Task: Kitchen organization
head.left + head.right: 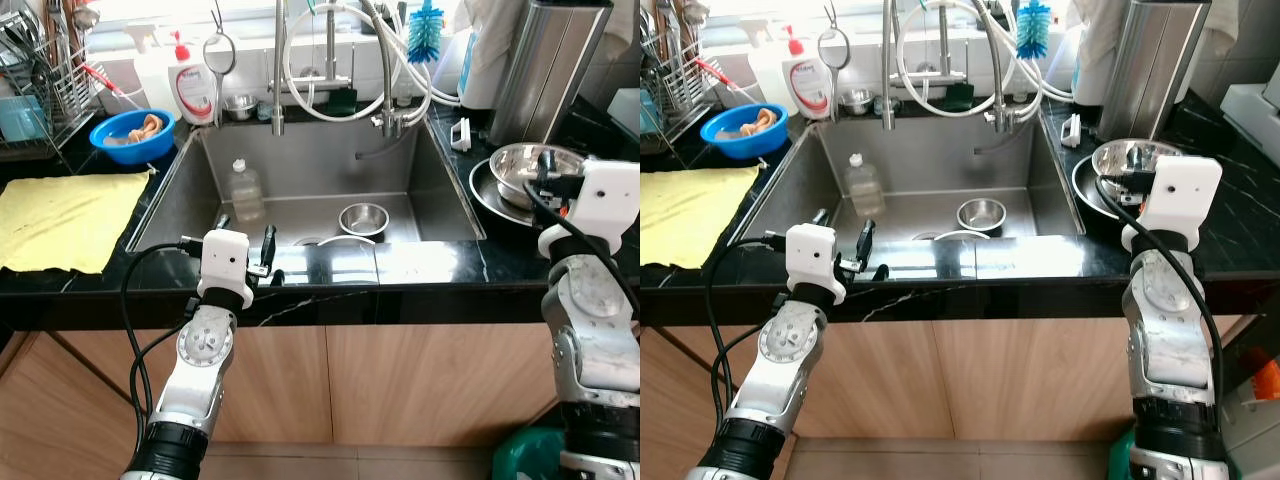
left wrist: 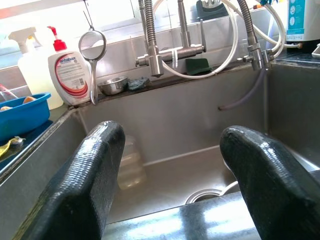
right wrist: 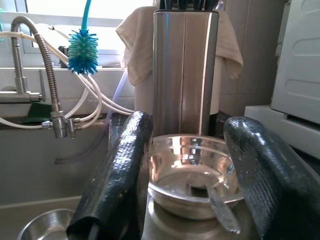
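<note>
Sink sorting barely begun.
Left gripper (image 1: 247,257) left of frame centre, fingers apart, empty; right gripper (image 3: 187,175) spread before steel bowl (image 1: 528,165), right. Plastic bottle (image 1: 245,190) and small bowl (image 1: 363,218) remain in sink (image 1: 420,190).

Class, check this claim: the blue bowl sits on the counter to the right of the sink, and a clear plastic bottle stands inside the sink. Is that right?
Not quite. The blue bowl sits on the counter to the left of the sink, beside the dish rack, as the left eye view shows. The clear plastic bottle does stand inside the sink.
</note>
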{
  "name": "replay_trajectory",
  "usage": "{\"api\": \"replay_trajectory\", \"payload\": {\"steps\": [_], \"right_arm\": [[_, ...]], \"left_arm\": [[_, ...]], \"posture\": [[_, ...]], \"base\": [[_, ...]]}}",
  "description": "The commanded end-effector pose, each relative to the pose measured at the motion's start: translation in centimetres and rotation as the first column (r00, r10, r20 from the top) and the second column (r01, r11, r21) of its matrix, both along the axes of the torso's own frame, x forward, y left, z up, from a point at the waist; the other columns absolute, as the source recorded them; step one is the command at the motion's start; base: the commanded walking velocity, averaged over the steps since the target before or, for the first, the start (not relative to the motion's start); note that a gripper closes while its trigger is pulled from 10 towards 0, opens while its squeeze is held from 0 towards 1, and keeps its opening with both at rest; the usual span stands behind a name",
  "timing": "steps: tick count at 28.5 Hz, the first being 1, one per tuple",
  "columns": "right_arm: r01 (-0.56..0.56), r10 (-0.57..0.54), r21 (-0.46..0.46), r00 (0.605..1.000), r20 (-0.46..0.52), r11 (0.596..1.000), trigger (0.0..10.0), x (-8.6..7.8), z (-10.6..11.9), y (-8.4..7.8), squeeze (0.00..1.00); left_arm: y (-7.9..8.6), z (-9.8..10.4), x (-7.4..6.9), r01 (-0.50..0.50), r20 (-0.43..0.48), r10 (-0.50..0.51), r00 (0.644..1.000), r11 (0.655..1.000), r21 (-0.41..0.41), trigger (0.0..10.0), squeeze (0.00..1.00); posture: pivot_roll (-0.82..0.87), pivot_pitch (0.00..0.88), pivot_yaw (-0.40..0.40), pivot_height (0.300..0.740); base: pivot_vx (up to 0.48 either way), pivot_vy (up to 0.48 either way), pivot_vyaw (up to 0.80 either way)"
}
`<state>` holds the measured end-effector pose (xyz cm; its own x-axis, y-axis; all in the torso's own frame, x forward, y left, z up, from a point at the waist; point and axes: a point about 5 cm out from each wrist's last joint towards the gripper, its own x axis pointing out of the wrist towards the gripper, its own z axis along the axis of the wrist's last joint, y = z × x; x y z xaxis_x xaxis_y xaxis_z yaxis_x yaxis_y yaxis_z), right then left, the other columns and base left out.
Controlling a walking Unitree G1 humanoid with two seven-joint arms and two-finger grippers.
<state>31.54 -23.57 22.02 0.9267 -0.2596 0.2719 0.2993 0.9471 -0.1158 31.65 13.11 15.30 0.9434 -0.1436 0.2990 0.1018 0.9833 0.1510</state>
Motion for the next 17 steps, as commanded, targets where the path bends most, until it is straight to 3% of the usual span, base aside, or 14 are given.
{"api": "replay_trajectory", "payload": {"steps": [1,2,3,4,6,7,9,10,17], "right_arm": [[0.01,-0.01,-0.003,1.0,0.008,1.0,10.0,-0.3,0.3,0.3,0.0],[0.022,-0.022,0.005,1.0,0.01,1.0,10.0,-0.5,0.2,0.3,0.56],[0.022,-0.022,0.005,1.0,0.01,1.0,10.0,-0.5,0.2,0.3,0.56],[0.027,-0.027,0.006,1.0,0.012,1.0,10.0,-0.6,0.1,0.3,1.0],[0.024,-0.024,0.01,1.0,-0.004,1.0,10.0,-0.7,-0.1,0.4,1.0],[0.026,-0.026,0.007,0.999,-0.021,1.0,10.0,-0.7,-0.4,0.4,0.54],[0.039,-0.039,0.001,0.999,-0.033,0.999,10.0,-0.7,-0.5,0.3,0.54],[0.058,-0.058,0.011,0.997,-0.044,0.998,10.0,-0.7,-0.7,-0.1,0.0],[0.123,-0.121,0.016,0.987,-0.109,0.992,10.0,-0.5,-1.3,-0.7,0.0]], "left_arm": [[0.1,0.3,0.0,0.003,0.008,-0.003,1.0,1.0,0.005,10.0,0.0],[0.1,0.2,0.0,0.004,0.008,-0.004,1.0,1.0,0.005,10.0,0.0],[0.1,0.2,0.0,0.004,0.008,-0.004,1.0,1.0,0.005,10.0,0.0],[0.1,0.2,0.0,0.005,0.007,-0.005,1.0,1.0,0.005,10.0,0.0],[0.1,0.2,-0.1,0.006,0.006,-0.006,1.0,1.0,0.006,10.0,0.0],[0.1,0.2,-0.1,0.007,0.005,-0.007,1.0,1.0,0.006,10.0,0.0],[0.1,0.2,-0.1,0.006,0.005,-0.006,1.0,1.0,0.005,10.0,0.0],[0.1,0.2,0.0,0.005,0.004,-0.005,1.0,1.0,0.006,10.0,0.0],[0.1,0.1,-0.1,0.002,0.0,-0.002,1.0,1.0,0.006,10.0,0.0]], "posture": [[-0.13,0.0,0.099,0.74],[-0.13,0.0,0.099,0.74],[-0.13,0.0,0.099,0.74],[-0.13,0.0,0.099,0.74],[-0.13,0.0,0.099,0.74],[-0.13,0.0,0.099,0.74],[-0.13,0.0,0.099,0.74],[-0.13,0.0,0.098,0.74],[-0.13,0.0,0.096,0.74]], "base": [[0.0,0.0,0.0],[0.0,0.0,0.0],[0.0,0.0,0.0],[0.0,0.0,0.0],[0.0,0.0,0.0],[0.0,0.0,0.0],[0.0,0.0,0.0],[0.0,0.0,0.0],[0.0,0.0,0.0]]}}
